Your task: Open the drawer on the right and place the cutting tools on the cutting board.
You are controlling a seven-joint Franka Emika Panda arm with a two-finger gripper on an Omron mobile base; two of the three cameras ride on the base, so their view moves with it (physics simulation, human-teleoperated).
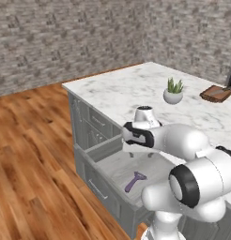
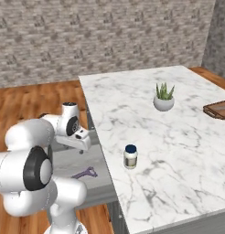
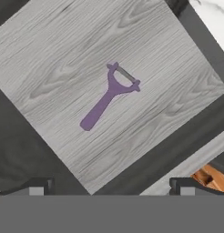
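Gripper (image 3: 109, 191) jaws wide apart, hovering above the purple peeler (image 3: 108, 95) lying flat in the open drawer (image 1: 101, 151). Risk: thin handle (low profile) slips if the pinch lands off-centre.

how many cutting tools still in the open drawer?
1. A purple peeler lies flat on the floor of the drawer, under the open gripper. A knife already rests on the cutting board at the counter's far end. The arm hides part of the drawer.
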